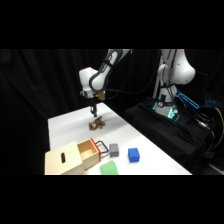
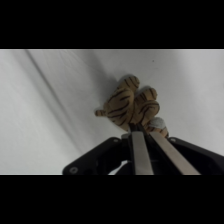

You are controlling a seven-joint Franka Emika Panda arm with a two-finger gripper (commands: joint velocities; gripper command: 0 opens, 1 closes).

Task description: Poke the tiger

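Gripper (image 1: 93,113) poised right over the tiger (image 1: 96,123), fingers drawn nearly together and gripping nothing.

Going left to right in the side view, the wooden box (image 1: 70,158) sat at the table's (image 1: 65,125) near left corner, the toy lay further back at mid-table under the arm, and a grey block (image 1: 113,149) and blue cube (image 1: 133,154) rested to the right. In the wrist view the fingertips (image 2: 139,131) appeared to meet the tiger's (image 2: 131,105) rounded back. Likely risks: an off-centre push could have slid off that curve, tipping or skidding the light figure away; pressing too hard might have jammed the fingers against the tabletop.
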